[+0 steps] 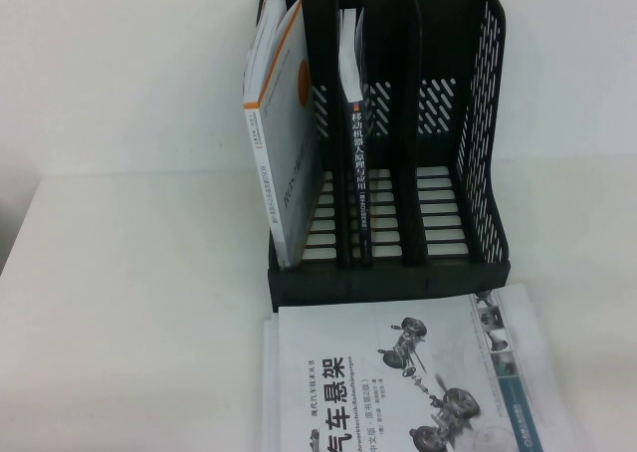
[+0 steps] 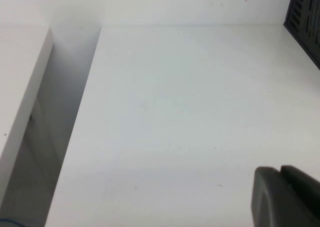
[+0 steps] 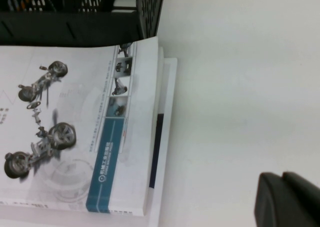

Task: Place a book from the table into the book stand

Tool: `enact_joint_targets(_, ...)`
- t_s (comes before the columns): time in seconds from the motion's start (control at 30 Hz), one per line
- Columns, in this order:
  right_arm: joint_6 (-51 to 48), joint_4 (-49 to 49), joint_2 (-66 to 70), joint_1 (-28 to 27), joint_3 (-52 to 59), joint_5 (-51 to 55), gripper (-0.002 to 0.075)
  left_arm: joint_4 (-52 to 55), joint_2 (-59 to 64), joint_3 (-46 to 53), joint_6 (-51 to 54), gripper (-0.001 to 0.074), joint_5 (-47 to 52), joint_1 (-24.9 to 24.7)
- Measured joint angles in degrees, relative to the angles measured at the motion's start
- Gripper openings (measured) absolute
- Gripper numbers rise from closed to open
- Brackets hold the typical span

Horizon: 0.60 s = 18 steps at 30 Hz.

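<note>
Across the whole scene spreads the white table [image 1: 129, 303], bare on its left side. At the far middle of it stands the book stand [image 1: 478, 173], a black three-slot rack with perforated sides and a slotted base. Its left slot holds a white book with an orange stripe [image 1: 284, 123], leaning slightly. Its middle slot holds the book [image 1: 360, 163], upright with its dark spine and white characters facing the near side (so it is already inside the stand, not on the table). The right slot holds nothing.

Just in front of the stand, at the near edge, lies a white book with car-parts drawings [image 1: 398, 372], flat and face up, resting on top of another book whose edge shows beneath it [image 3: 167, 112].

Neither arm appears from above. The left claw [image 2: 287, 197] hovers over the bare left part of the table, its dark fingers pressed together. The right claw [image 3: 290, 199] hangs over the table just right of the flat books, likewise closed and holding nothing.
</note>
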Motion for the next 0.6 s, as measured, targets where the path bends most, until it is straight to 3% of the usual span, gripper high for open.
enact_joint_targets(0.4, 0.3, -1.3, -2.4, -0.2, 2.4, -2.4, -0.0001, -0.1, 0.0, 0.0, 0.0, -0.0002, 0.0, 0.0)
enact_joint_targets(0.6, 2.3, -7.9, -16.8, -7.9, 12.0, -16.5, -0.0001, -0.1, 0.0, 0.0, 0.0, -0.0002, 0.0, 0.0)
